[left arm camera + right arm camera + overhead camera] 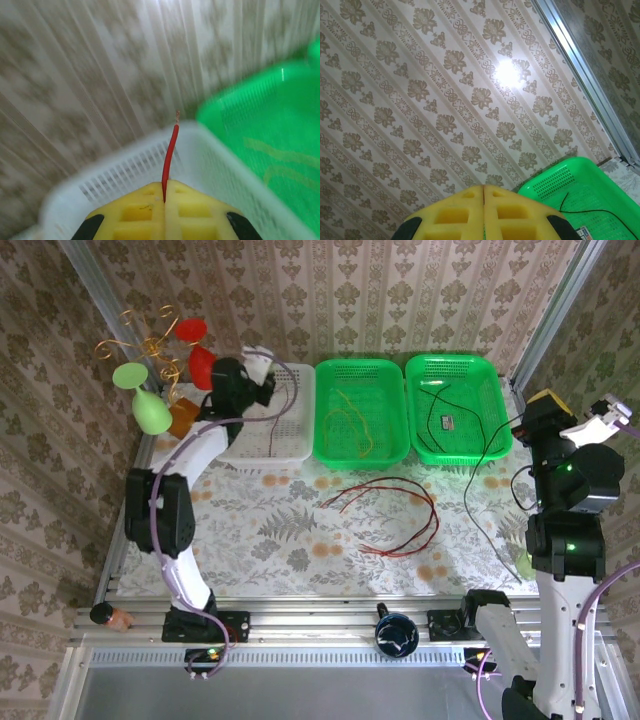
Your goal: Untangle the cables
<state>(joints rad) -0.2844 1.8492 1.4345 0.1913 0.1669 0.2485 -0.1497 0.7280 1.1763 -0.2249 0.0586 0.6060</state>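
1. Cables lie in four places. In the overhead view the loose red loops (392, 512) sprawl on the counter (270, 530) just right of centre, below the two green baskets.
2. The yellow-olive cable (350, 425) curls inside the middle green basket (330, 455) at 12 o'clock.
3. The black cable (470, 455) starts in the right green basket (460, 456) at 1 o'clock, crosses its rim and trails down over the counter toward 4 o'clock.
4. The left hand (165, 192) is over the white basket (295, 445) at 11 o'clock. Its yellow pads are pressed fully together and pinch a red cable (170, 150), whose short free end sticks up beyond the pads. In the overhead view a thin dark red strand hangs down into that basket. Whether it joins the loops on the counter cannot be told.
5. The right hand (484, 192) is raised at 3 o'clock, beside the right green basket, and faces the patterned wall (445, 100). Its pads are closed against each other, with no cable seen between them.
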